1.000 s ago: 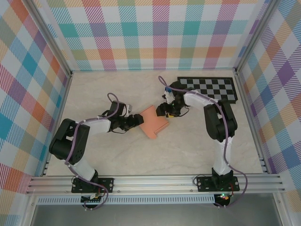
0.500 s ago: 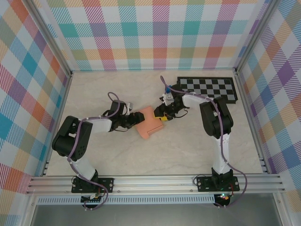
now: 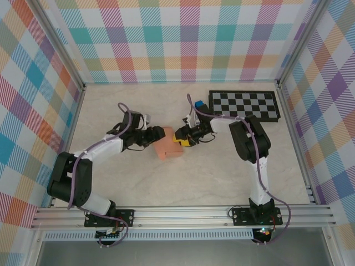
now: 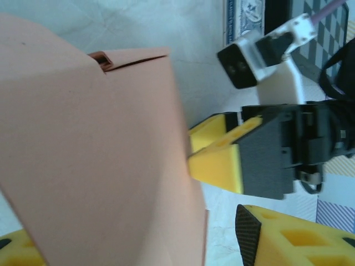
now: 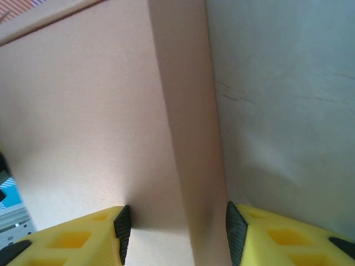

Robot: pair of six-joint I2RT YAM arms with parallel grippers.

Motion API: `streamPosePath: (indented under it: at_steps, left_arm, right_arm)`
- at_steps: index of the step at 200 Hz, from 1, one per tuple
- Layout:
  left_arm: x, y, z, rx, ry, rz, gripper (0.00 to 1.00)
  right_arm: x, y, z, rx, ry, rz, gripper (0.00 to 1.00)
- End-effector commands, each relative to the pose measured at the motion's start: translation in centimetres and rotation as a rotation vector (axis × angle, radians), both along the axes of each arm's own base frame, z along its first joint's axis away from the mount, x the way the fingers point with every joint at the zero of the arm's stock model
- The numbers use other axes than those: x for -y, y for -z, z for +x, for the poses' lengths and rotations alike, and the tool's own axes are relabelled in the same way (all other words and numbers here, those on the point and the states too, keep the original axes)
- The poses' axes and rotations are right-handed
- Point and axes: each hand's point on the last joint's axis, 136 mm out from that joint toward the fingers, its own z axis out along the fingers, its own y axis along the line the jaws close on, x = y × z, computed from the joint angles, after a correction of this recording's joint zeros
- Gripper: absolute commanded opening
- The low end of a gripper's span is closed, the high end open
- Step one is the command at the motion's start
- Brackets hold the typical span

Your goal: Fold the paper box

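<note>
Salmon paper box — right end effector straddles folded edge; wide tabletop around.

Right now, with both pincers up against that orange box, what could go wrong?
The box is thin card sitting between the left pincer and the right pincer; a harder push could crumple a panel instead of bending it on a crease.
In the right wrist view a folded ridge runs between the fingertips; if it slips out, the flap may spring open.
The two pincers sit very close and might bump each other.
</note>
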Motion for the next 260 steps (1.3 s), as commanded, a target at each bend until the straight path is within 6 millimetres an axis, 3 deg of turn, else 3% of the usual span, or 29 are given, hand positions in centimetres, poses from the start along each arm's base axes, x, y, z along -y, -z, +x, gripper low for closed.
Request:
streamPosePath:
  at_steps: [1,36,77,127,172,209,260]
  left_arm:
    - [-0.2,-1.8,-0.9,-0.027,0.031,0.032,0.61]
    - [-0.2,-2.2,-0.4,-0.091,0.01,0.051,0.61]
    - [1.1,-1.8,0.9,-0.16,0.03,0.046,0.62]
    - [3.0,-2.9,2.3,-0.134,0.048,0.03,0.62]
    - [4.8,-2.9,1.8,-0.176,0.078,0.036,0.62]
    - [4.9,-2.0,1.5,-0.196,0.068,0.077,0.62]
    - [4.3,-3.1,2.1,-0.168,0.064,0.121,0.63]
  right_arm:
    - [-1.5,2.6,-0.9,-0.047,0.014,-0.023,0.52]
    - [-2.0,3.2,-0.3,-0.084,0.066,-0.001,0.54]
    - [-1.5,4.0,-0.1,-0.089,0.094,-0.039,0.55]
    - [0.5,4.9,0.3,-0.091,0.167,-0.1,0.56]
    - [0.9,5.3,0.3,-0.116,0.179,-0.087,0.56]
    - [2.9,5.8,0.9,-0.107,0.27,-0.148,0.58]
    - [4.3,3.3,0.9,-0.024,0.274,-0.182,0.59]
